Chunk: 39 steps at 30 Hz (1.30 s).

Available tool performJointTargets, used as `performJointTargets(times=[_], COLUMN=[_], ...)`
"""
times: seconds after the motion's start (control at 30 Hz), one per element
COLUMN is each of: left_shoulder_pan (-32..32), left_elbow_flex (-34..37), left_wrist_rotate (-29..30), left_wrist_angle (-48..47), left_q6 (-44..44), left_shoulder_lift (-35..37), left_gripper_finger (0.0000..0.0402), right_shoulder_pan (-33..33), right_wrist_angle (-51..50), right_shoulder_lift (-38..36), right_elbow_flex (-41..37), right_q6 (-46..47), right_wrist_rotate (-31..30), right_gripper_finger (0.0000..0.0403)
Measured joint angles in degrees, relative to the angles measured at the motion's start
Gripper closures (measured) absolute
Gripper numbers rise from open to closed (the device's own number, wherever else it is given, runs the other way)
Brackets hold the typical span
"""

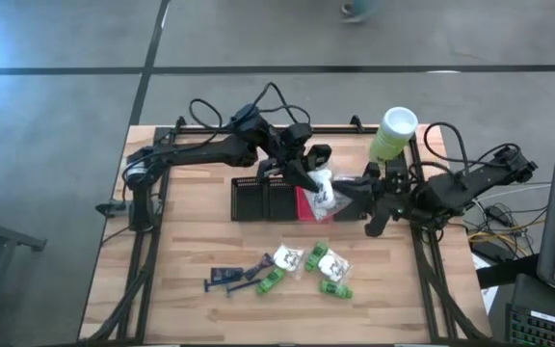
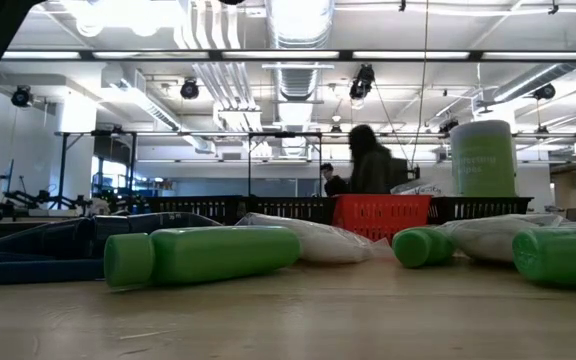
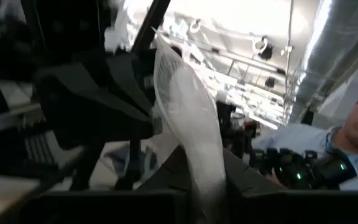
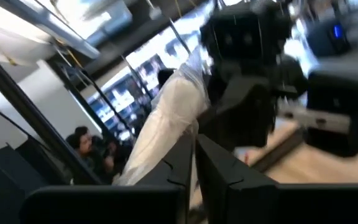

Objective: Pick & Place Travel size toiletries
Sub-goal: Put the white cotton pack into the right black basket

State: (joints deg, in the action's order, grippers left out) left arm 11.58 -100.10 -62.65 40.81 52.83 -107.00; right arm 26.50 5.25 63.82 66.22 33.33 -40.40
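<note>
A white crinkly packet (image 1: 324, 189) hangs in the air over the red basket (image 1: 308, 206), and only my left gripper is shut on it. My left gripper (image 1: 316, 179) comes from the far left and my right gripper (image 1: 345, 194) from the right. In the left wrist view the packet (image 3: 188, 112) rises out of my left gripper (image 3: 207, 196). In the right wrist view it (image 4: 166, 118) runs past my right gripper (image 4: 194, 171). Near the front edge lie green bottles (image 1: 270, 281), two white packets (image 1: 288, 257) and dark razor-like sticks (image 1: 227, 277). My left gripper pinches one end of the packet (image 3: 207, 171) between its two fingers, which point about level. The packet stands out beyond the fingers, lifted clear of the table. My right gripper reaches close to the packet, its two fingers shut on nothing, about level, from the table's right side. The fingers partly hide the packet.
Two black mesh baskets (image 1: 263, 200) stand side by side left of the red one, mid-table. A large pale-green canister (image 1: 393, 133) with a white lid stands at the far right. People show in the room beyond the table. Bare wood lies at the near left.
</note>
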Motion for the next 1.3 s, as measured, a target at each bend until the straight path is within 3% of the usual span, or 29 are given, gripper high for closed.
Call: performJointTargets(times=[0.4, 0.5, 0.63, 1.0, 1.3], left_shoulder_pan=[2.8, 2.8, 2.0, -4.0, -4.3], left_elbow_flex=[0.0, 0.0, 0.0, 0.1, 0.1], left_wrist_rotate=[-0.8, 0.9, 8.1, 31.4, 37.6], left_wrist_angle=[-38.1, -47.1, -56.3, -66.2, -68.5], left_q6=[-29.5, -37.9, -48.2, -73.0, -75.7], left_shoulder_lift=[0.0, 0.0, 0.0, -0.3, -0.4], left_gripper_finger=[0.036, 0.0359, 0.036, 0.0361, 0.0361], right_shoulder_pan=[3.7, 3.6, 2.7, -8.9, -12.0], right_wrist_angle=[-32.5, -42.0, -50.2, -54.4, -62.6], right_shoulder_lift=[-4.1, -5.3, -6.4, -1.5, 8.0], right_elbow_flex=[0.0, 0.0, 0.0, 5.5, 15.2], right_q6=[32.1, 38.2, 42.3, 22.2, 6.3], right_wrist_rotate=[-0.1, -0.1, 0.4, 16.7, 27.7], right_gripper_finger=[0.0231, 0.0199, 0.0167, 0.0148, 0.0161])
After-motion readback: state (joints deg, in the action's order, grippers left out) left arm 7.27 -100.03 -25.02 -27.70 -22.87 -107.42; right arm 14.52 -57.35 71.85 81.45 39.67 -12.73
